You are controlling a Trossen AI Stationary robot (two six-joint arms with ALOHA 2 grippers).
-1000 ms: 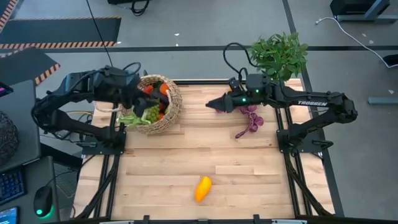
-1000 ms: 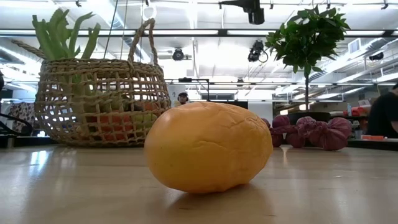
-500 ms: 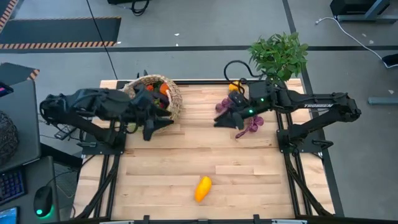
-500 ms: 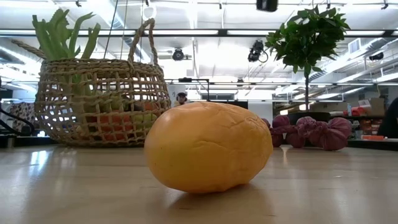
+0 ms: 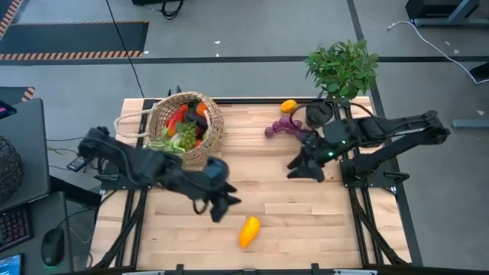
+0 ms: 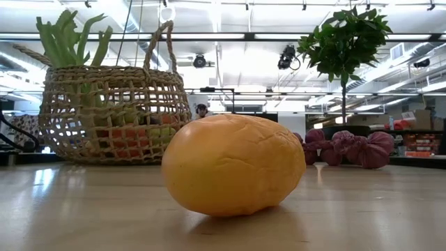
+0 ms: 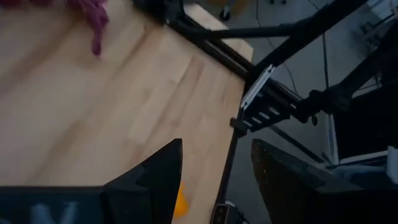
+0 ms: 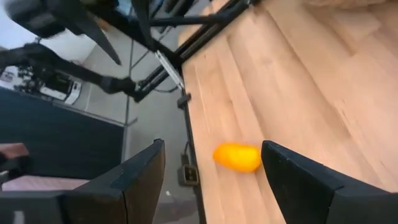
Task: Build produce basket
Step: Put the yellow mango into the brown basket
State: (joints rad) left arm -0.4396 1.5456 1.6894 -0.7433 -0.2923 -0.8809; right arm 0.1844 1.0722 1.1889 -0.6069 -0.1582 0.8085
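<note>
One loose yellow-orange piece of produce, the yellow fruit (image 5: 248,231), lies alone near the front edge of the table (image 5: 306,191); in the low view it fills the foreground, untouched. The left gripper (image 5: 221,205) has swung away from the basket within the last second and now sits just behind and left of that fruit, pointing toward it. Its fingers (image 7: 163,180) stand apart with nothing between them, the fruit peeking past one finger in the left wrist view. Likely the next pick, judged from the heading.

Mid-table right: the right gripper (image 5: 299,166) has moved off the far side toward the near side, leaving the purple onions (image 5: 281,126) behind it. Fingers (image 8: 140,180) are wide apart and empty, and its wrist camera also frames the yellow fruit. Both arms converging on one item is a collision risk.

Far side: purple onions rest on the wood, right of centre, now uncovered by the arm. A small orange fruit (image 5: 289,106) sits at the far edge just beside them. The basket (image 5: 205,141) stands far left, already holding leek tops, green grapes and red-orange pieces. The potted plant (image 5: 342,65) is at the far right corner.

Three pieces still outside the basket, so the task is well along but not done.
</note>
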